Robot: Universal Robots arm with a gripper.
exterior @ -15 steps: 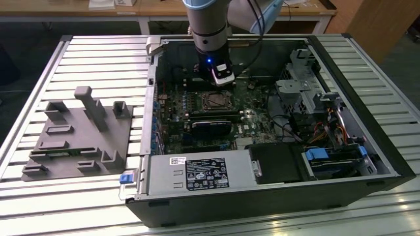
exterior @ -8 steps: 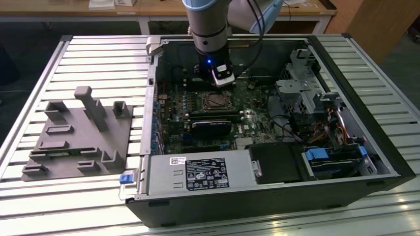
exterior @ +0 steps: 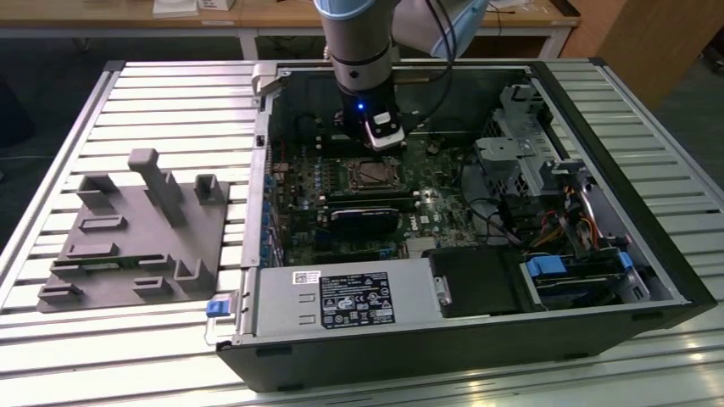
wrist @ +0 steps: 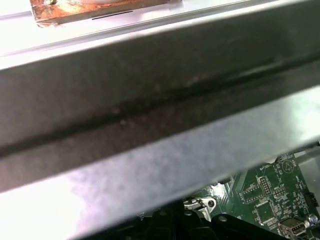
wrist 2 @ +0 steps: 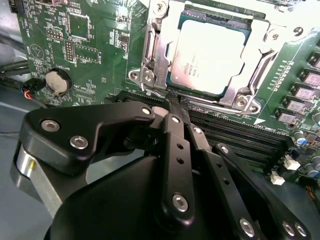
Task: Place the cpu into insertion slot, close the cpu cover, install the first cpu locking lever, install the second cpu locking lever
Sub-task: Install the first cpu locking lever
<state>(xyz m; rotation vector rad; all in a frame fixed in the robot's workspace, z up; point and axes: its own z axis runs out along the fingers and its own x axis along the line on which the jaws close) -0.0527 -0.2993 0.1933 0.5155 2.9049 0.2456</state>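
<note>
Looking at the progress: the cpu (wrist 2: pixel 207 55) already sits in the insertion slot (wrist 2: pixel 150 75), silver top up, so the first step seems done.
Cover: the cpu cover (wrist 2: pixel 165 37) lies flat around the chip as a metal frame, with the chip showing through its window; I judge it as closed.
Levers: a thin metal locking lever (wrist 2: pixel 146 50) runs along one side of the frame in the second wrist view; whether it is fully hooked I cannot tell, and the second lever I cannot make out clearly. This part of the task looks like what is left.
Gripper: the gripper (wrist 2: pixel 172 102) has its black fingers (wrist 2: pixel 176 135) pressed together, holding nothing, with the tips just beside the socket edge near the memory slots (wrist 2: pixel 235 132).
Place in the scene: in the exterior view the arm (exterior: pixel 359 51) reaches down into the open computer case (exterior: pixel 667 280), and the gripper (exterior: pixel 385 140) hangs just behind the socket (exterior: pixel 371 174) on the green motherboard (exterior: pixel 442 203).
Nearby: a grey power supply box (exterior: pixel 339 301) stands at the front of the case, and a grey fixture tray (exterior: pixel 136 233) lies on the table at the exterior view's left.
</note>
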